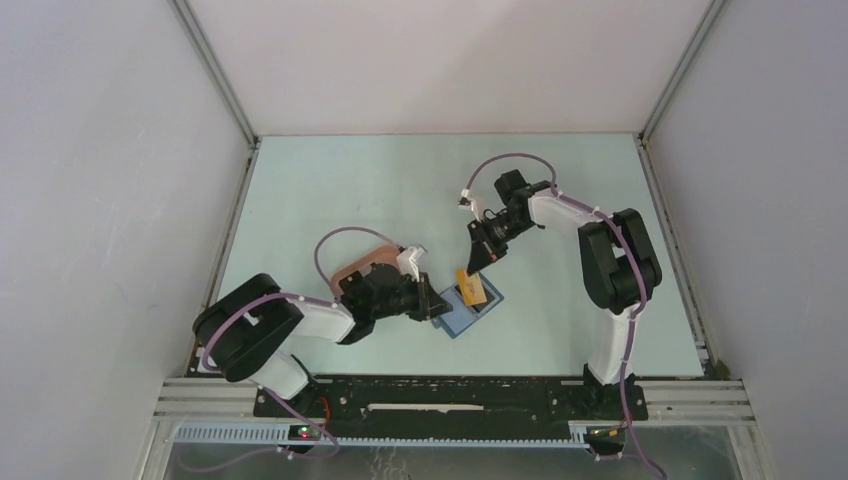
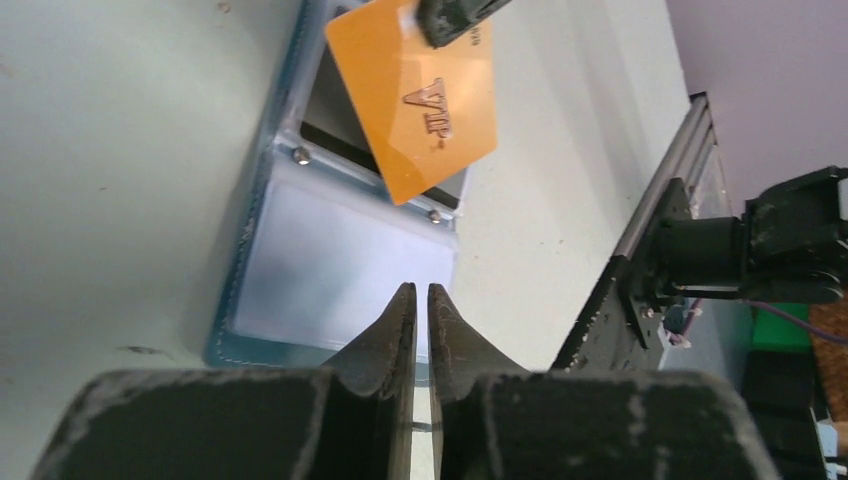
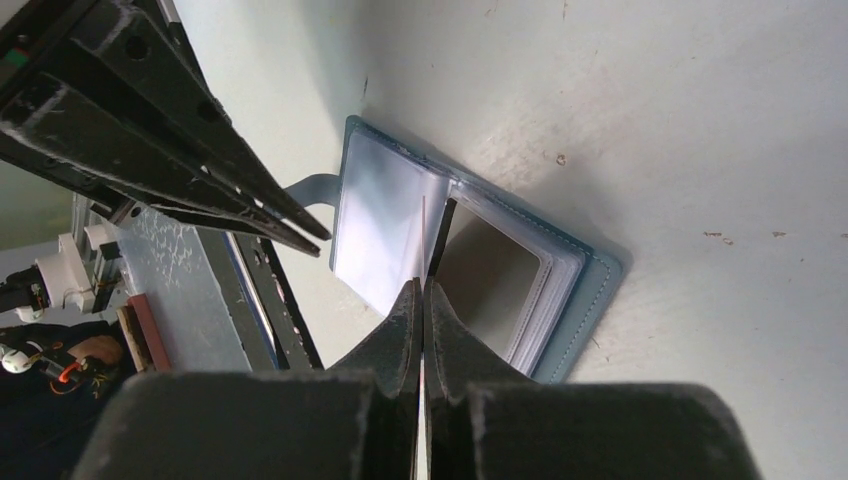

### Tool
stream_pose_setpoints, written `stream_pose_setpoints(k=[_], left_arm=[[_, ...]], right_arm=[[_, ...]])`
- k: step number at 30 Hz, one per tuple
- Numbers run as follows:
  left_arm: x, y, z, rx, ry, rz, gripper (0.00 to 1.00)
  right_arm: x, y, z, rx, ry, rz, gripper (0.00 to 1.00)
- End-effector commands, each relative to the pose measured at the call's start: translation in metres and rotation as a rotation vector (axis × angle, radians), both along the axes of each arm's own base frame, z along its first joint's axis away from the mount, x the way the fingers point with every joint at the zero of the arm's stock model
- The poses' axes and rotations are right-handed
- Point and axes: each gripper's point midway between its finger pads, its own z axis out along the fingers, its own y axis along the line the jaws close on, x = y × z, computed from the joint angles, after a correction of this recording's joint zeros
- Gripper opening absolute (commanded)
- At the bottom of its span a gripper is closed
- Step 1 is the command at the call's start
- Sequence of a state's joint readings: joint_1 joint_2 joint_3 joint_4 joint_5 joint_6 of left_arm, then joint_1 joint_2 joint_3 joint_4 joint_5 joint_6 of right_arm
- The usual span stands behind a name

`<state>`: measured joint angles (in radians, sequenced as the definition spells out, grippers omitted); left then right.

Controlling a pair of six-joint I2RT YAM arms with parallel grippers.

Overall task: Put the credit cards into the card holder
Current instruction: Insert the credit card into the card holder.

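The blue card holder (image 1: pixel 462 322) lies open on the table, its clear pockets facing up (image 2: pixel 330 260). My right gripper (image 1: pixel 474 268) is shut on a tan-orange "VIP" credit card (image 2: pixel 415 100). It holds the card tilted, with the lower corner over the holder's far pocket. The card shows edge-on in the right wrist view (image 3: pixel 424 240) between my right gripper's tips (image 3: pixel 422 285), above the holder (image 3: pixel 590 290). My left gripper (image 2: pixel 421 288) is shut, with its tips at the holder's near edge (image 1: pixel 440 302). A black card sits in the holder's far pocket.
A pink oval tray (image 1: pixel 360 265) sits behind my left wrist, partly hidden by it. The metal rail of the table's front edge (image 2: pixel 650 200) runs close to the holder. White walls enclose the table on three sides.
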<state>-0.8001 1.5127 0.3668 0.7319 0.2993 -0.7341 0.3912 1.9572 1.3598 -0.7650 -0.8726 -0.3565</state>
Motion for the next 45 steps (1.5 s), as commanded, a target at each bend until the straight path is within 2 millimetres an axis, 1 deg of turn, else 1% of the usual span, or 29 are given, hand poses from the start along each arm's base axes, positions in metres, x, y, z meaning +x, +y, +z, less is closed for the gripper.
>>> stream_pose_setpoints(k=[1, 6, 13, 19, 23, 29, 37, 39, 45], left_arm=[[0.011, 0.000, -0.008, 0.073, -0.001, 0.035, 0.12], [0.010, 0.011, -0.025, 0.163, 0.027, 0.053, 0.11], [0.009, 0.021, -0.042, 0.253, 0.065, 0.064, 0.11], [0.007, 0.027, -0.046, 0.293, 0.071, 0.069, 0.10], [0.007, 0.027, -0.045, 0.294, 0.072, 0.068, 0.10], [0.007, 0.027, -0.041, 0.288, 0.068, 0.067, 0.10], [0.007, 0.026, -0.033, 0.265, 0.056, 0.066, 0.12], [0.007, 0.025, -0.031, 0.258, 0.053, 0.067, 0.14], [0.005, 0.024, -0.021, 0.232, 0.043, 0.064, 0.24]], right_arm=[[-0.001, 0.004, -0.005, -0.002, 0.023, 0.005, 0.00], [-0.006, 0.005, -0.007, 0.005, 0.052, 0.018, 0.00], [-0.010, 0.007, -0.004, 0.032, 0.090, 0.022, 0.00], [-0.007, 0.006, 0.005, 0.054, 0.085, 0.008, 0.00], [-0.007, 0.006, 0.008, 0.063, 0.086, 0.008, 0.00], [-0.009, 0.007, 0.000, 0.042, 0.099, 0.011, 0.00], [-0.008, 0.004, -0.008, 0.010, 0.114, -0.006, 0.00], [-0.009, 0.005, -0.010, 0.010, 0.128, -0.007, 0.00], [-0.009, 0.005, -0.013, -0.003, 0.136, -0.019, 0.00]])
